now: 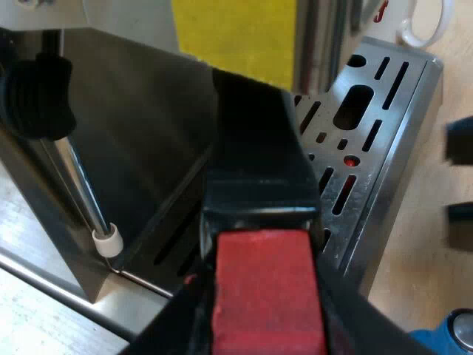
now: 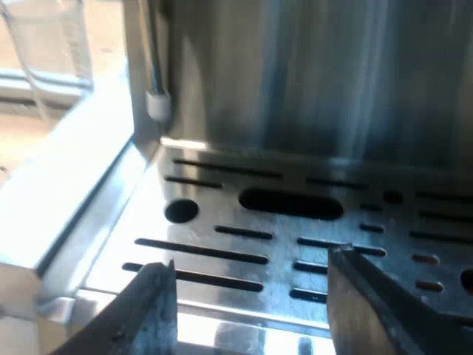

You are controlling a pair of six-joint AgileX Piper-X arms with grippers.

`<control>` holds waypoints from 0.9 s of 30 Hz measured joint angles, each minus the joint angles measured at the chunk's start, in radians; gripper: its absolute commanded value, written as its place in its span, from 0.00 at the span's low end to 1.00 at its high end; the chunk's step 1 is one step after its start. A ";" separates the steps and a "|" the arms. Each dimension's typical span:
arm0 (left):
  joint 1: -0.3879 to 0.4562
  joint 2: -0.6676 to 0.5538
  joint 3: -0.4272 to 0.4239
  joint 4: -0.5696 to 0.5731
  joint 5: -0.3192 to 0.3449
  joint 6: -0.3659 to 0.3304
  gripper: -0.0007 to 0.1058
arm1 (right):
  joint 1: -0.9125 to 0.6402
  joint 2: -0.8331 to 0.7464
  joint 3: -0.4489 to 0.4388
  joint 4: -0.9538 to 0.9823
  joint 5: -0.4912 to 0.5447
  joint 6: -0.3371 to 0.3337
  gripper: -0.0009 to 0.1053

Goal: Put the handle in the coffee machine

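Handle, dark with a red end, is clamped at that end in my left hand and points to twelve o'clock at the espresso machine, near its drip tray; its metal head is hidden from me. To seat it well, I judge that I should grip firmly, hold the shaft level, raise the head squarely under the brew mount, then swing it to lock. Left wrist view supplies the handle, mug and blue tamper; right wrist view supplies my right hand, open and empty, close over the tray slots.
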State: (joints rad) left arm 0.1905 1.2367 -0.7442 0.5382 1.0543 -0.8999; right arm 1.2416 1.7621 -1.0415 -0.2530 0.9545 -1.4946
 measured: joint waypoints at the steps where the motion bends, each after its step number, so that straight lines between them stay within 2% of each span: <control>1: 0.000 0.000 0.000 0.000 0.000 0.000 0.01 | -0.008 0.015 0.000 -0.017 0.000 0.000 0.46; 8: 0.000 0.000 0.000 0.004 0.000 0.000 0.01 | -0.068 0.072 0.000 -0.131 0.001 0.000 0.46; 14: 0.000 0.000 0.000 0.007 0.000 0.000 0.01 | -0.118 0.117 0.000 -0.328 0.007 -0.002 0.46; 19: 0.000 0.000 0.000 0.007 0.000 0.000 0.01 | -0.128 0.172 0.000 -0.456 0.007 -0.088 0.46; 20: 0.000 0.000 0.000 0.007 0.000 0.000 0.01 | -0.128 0.172 0.000 -0.456 0.007 -0.088 0.46; 22: 0.000 0.000 0.000 0.007 0.000 0.000 0.01 | -0.138 0.198 0.000 -0.544 0.007 -0.170 0.46; 24: 0.000 0.000 0.000 0.007 0.000 0.000 0.01 | -0.147 0.208 0.000 -0.600 0.007 -0.212 0.46; 27: 0.000 0.000 0.000 0.007 0.000 0.000 0.01 | -0.166 0.211 -0.003 -0.648 -0.001 -0.240 0.46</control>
State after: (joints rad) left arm 0.1905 1.2367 -0.7442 0.5453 1.0543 -0.8999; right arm 1.0753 1.9728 -1.0444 -0.9013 0.9537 -1.7342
